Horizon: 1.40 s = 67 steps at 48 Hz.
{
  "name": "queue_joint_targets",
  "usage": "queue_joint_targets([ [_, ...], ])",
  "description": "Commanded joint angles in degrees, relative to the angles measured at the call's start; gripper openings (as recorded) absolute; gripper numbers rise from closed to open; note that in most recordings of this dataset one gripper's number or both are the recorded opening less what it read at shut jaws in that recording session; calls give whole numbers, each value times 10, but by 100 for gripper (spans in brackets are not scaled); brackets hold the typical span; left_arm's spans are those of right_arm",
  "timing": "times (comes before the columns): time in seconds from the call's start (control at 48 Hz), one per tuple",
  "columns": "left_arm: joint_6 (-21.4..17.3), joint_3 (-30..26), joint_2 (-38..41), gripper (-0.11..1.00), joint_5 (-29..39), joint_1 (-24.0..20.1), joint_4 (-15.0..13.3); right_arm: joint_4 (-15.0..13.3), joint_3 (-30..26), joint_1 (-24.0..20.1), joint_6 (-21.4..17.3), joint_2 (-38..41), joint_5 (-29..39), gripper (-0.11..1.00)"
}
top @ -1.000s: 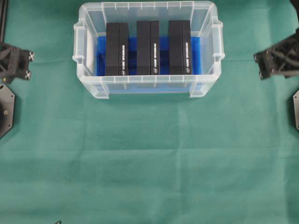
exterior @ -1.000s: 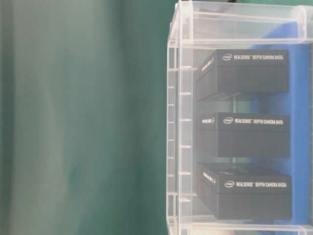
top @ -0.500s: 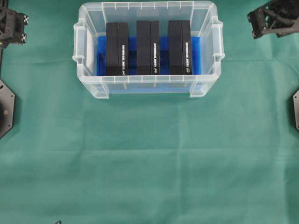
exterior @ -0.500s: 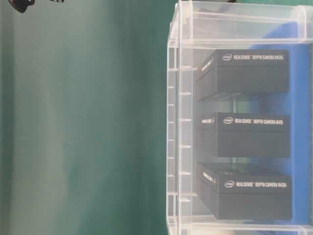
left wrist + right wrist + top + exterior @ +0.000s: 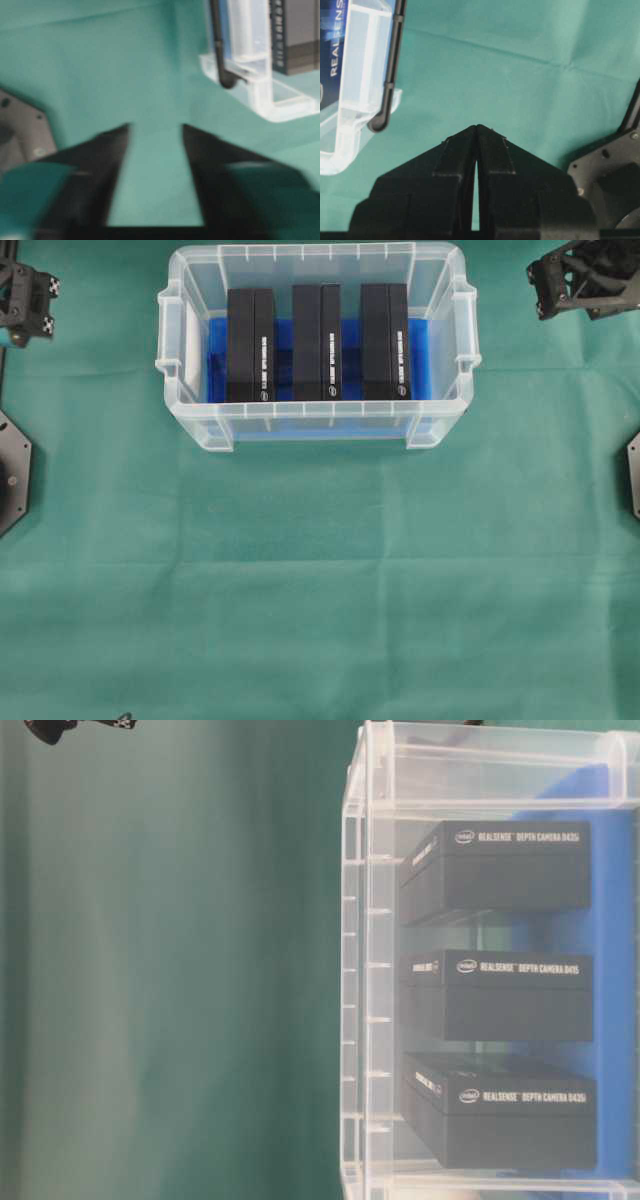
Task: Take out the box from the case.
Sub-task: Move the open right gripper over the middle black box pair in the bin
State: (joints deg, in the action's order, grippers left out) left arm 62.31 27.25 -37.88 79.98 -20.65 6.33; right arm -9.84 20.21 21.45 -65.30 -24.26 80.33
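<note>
Printed in white on each of three black boxes inside the case [image 5: 360,970]: an oval Intel logo, then "REALSENSE DEPTH CAMERA D435i" on the top box [image 5: 495,870] and the bottom box [image 5: 500,1115], "REALSENSE DEPTH CAMERA D415" on the middle box [image 5: 495,995]. End-face print too small to read. Right wrist view: only "REALSENS" legible through the case wall.

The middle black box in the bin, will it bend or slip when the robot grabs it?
The middle black box looks like stiff cardboard with sharp edges, so it probably won't bend. Its sides look smooth, so it might slip in a weak grip. It stands on a narrow edge in the case, so a sideways nudge could tip it toward a neighbour.
</note>
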Motion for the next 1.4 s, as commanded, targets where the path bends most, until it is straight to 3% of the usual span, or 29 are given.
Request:
queue_joint_targets([
  [0.0,2,-13,-1,64,-1,-3,0,3,-5,-2,-2,-8,-13,8],
  [0.083,4,-12,0,86,-2,-3,0,3,-5,-4,-4,-6,-16,26],
  [0.125,4,-12,0,93,-2,-3,0,3,-5,-4,-5,-4,-14,41],
  [0.271,10,-12,2,94,-2,-9,0,1,-4,-11,-12,0,-10,83],
  [0.354,11,-12,4,94,-2,-11,0,2,-3,-12,-22,2,-8,95],
  [0.5,11,-14,8,94,-2,-11,0,1,-3,-12,-41,3,8,94],
  [1.0,14,-12,9,93,-2,-11,0,0,-5,-12,-46,16,10,94],
  [1.376,18,-11,10,93,-1,-11,0,1,-66,-12,-60,89,-17,94],
])
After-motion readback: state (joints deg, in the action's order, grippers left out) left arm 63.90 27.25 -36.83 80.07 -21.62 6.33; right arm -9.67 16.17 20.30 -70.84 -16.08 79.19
